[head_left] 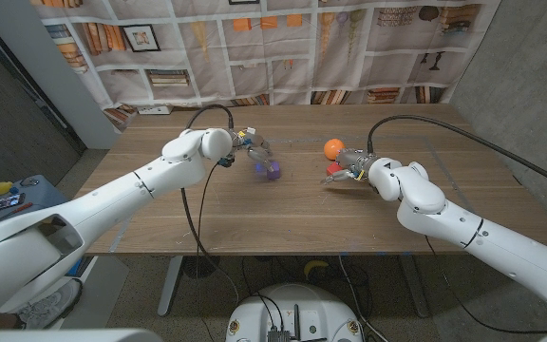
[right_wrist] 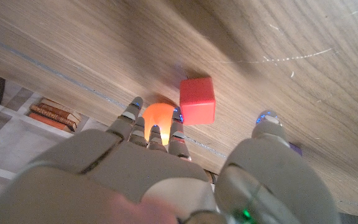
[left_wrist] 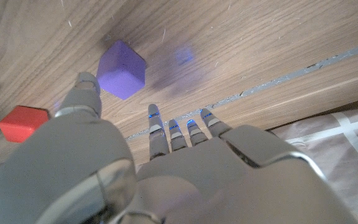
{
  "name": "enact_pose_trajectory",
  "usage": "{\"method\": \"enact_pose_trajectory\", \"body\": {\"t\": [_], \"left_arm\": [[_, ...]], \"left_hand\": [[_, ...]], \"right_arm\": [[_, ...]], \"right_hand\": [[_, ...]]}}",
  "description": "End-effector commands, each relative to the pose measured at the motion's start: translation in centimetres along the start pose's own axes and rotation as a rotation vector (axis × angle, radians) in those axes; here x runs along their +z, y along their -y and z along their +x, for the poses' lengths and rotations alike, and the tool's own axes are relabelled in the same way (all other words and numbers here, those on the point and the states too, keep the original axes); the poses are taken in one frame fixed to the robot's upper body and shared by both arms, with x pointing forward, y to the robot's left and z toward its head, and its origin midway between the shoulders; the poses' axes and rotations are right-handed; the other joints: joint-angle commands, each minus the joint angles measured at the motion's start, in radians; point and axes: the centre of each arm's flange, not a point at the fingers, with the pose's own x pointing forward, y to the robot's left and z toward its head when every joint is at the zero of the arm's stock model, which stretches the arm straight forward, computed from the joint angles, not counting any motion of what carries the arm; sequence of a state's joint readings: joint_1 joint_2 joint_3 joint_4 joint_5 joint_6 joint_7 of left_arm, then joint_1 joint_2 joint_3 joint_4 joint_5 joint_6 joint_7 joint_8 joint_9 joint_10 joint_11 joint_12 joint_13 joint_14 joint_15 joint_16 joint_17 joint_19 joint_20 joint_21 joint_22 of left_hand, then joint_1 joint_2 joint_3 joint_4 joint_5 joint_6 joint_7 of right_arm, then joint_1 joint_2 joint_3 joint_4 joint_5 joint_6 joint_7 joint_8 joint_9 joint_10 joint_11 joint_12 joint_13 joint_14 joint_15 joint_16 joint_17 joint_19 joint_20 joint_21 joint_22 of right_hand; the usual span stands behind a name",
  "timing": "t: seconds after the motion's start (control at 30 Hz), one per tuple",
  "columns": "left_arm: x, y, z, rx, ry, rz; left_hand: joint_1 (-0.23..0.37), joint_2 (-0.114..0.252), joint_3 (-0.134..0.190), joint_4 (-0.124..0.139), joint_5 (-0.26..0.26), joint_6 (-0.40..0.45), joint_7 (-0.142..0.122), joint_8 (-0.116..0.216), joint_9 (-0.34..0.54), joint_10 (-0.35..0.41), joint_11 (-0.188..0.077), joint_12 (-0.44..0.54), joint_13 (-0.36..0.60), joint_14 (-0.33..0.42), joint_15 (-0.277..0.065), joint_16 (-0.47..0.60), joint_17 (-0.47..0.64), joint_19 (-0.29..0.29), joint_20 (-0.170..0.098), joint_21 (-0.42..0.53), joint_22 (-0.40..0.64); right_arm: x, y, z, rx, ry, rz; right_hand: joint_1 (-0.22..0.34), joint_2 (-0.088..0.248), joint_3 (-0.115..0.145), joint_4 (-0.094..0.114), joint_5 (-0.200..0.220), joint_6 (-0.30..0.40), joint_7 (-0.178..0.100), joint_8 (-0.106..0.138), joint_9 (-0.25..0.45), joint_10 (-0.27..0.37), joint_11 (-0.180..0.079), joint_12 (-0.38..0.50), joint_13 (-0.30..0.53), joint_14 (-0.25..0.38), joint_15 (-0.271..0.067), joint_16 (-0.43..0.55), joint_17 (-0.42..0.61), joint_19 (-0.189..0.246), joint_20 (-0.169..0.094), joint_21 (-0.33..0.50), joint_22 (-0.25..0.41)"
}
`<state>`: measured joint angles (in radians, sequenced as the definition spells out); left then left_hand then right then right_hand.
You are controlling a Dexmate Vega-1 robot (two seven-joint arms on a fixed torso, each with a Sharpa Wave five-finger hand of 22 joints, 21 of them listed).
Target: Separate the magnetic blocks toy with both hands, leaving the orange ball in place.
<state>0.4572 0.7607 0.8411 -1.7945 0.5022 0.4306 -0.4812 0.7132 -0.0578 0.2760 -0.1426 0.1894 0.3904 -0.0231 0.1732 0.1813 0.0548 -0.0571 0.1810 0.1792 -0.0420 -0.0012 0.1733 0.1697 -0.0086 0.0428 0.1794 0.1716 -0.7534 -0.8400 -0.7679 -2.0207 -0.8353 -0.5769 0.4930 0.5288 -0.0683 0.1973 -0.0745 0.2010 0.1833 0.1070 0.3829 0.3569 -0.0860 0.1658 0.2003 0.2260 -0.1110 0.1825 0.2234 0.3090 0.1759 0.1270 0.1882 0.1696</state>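
Note:
The toy lies in two pieces. A purple block (head_left: 273, 170) (left_wrist: 122, 70) sits on the table just in front of my left hand (head_left: 243, 146) (left_wrist: 166, 162), whose fingers are spread and hold nothing; its thumb tip is close beside the block. A red block (head_left: 333, 174) (right_wrist: 197, 101) lies at the fingertips of my right hand (head_left: 356, 167) (right_wrist: 166, 162), which is also open, with the block in the gap ahead of fingers and thumb. The orange ball (head_left: 334, 148) (right_wrist: 157, 118) rests just behind the red block, partly hidden by my right fingers. The red block (left_wrist: 23, 122) also shows beyond the left thumb.
The wooden table (head_left: 283, 214) has a pale seam line (left_wrist: 303, 71) across its far part. Black cables (head_left: 416, 121) arc over the table behind both arms. A backdrop printed with bookshelves (head_left: 283, 47) hangs behind the far edge.

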Motion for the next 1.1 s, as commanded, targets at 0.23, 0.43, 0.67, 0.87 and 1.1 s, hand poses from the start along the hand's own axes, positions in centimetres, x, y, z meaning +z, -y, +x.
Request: {"method": "enact_pose_trajectory", "body": {"t": [0.23,0.43,0.67,0.87,1.1], "left_arm": [[-1.3,0.3,-0.3,0.001,-0.001,-0.080],[-2.2,0.4,-0.6,0.016,-0.001,-0.149],[-2.9,0.4,-1.1,0.035,-0.003,-0.194],[-3.7,0.7,-1.5,0.055,0.000,-0.269],[-4.7,1.0,-2.2,0.091,0.016,-0.373]], "left_hand": [[-0.019,0.006,-0.003,0.004,-0.002,-0.029,-0.002,-0.005,0.002,-0.018,0.005,0.006,0.004,-0.021,0.009,0.000,0.003,-0.013,0.007,0.001,0.003],[-0.030,0.013,-0.002,0.006,-0.002,-0.058,-0.011,-0.006,0.002,-0.027,0.008,0.006,0.004,-0.033,0.017,-0.001,0.003,-0.026,0.000,0.000,0.002],[-0.040,0.017,-0.002,0.007,-0.002,-0.091,-0.012,-0.009,0.001,-0.034,0.009,0.007,0.003,-0.042,0.023,-0.001,0.003,-0.034,-0.002,0.001,0.002],[-0.047,0.022,-0.001,0.008,-0.002,-0.114,-0.009,-0.009,0.000,-0.037,0.015,0.009,0.003,-0.043,0.022,0.002,0.003,-0.033,-0.004,0.004,0.002],[-0.056,0.028,0.000,0.008,-0.003,-0.147,-0.020,-0.010,-0.001,-0.035,0.015,0.011,0.003,-0.045,0.020,0.003,0.002,-0.031,-0.012,0.006,0.001]], "right_arm": [[-0.2,0.6,-0.4,-0.002,0.008,0.024],[-0.4,0.7,-0.7,-0.001,0.012,0.047],[-0.3,0.7,-1.0,0.008,0.010,0.064],[-0.1,0.7,-1.5,0.001,0.009,0.078],[-0.4,0.6,-1.9,-0.033,0.029,0.127]], "right_hand": [[-0.020,0.004,-0.011,0.006,0.008,-0.035,0.001,-0.023,-0.002,-0.013,0.007,0.006,0.001,-0.019,0.004,-0.002,0.003,-0.013,0.009,-0.002,0.004],[-0.035,0.003,-0.017,0.008,0.010,-0.066,0.009,-0.043,-0.009,-0.019,0.011,0.006,0.001,-0.024,0.005,-0.004,0.003,-0.021,0.015,-0.002,0.004],[-0.047,0.001,-0.022,0.009,0.012,-0.090,0.023,-0.063,-0.019,-0.025,0.015,0.007,0.000,-0.031,0.013,-0.006,0.003,-0.034,0.022,-0.004,0.004],[-0.054,0.002,-0.025,0.008,0.014,-0.105,0.031,-0.079,-0.030,-0.030,0.018,0.007,0.000,-0.033,0.014,-0.007,0.003,-0.035,0.023,-0.002,0.004],[-0.059,0.003,-0.026,0.007,0.015,-0.128,0.020,-0.098,-0.042,-0.027,0.018,0.010,-0.001,-0.028,0.013,-0.005,0.003,-0.033,0.024,0.000,0.004]]}}
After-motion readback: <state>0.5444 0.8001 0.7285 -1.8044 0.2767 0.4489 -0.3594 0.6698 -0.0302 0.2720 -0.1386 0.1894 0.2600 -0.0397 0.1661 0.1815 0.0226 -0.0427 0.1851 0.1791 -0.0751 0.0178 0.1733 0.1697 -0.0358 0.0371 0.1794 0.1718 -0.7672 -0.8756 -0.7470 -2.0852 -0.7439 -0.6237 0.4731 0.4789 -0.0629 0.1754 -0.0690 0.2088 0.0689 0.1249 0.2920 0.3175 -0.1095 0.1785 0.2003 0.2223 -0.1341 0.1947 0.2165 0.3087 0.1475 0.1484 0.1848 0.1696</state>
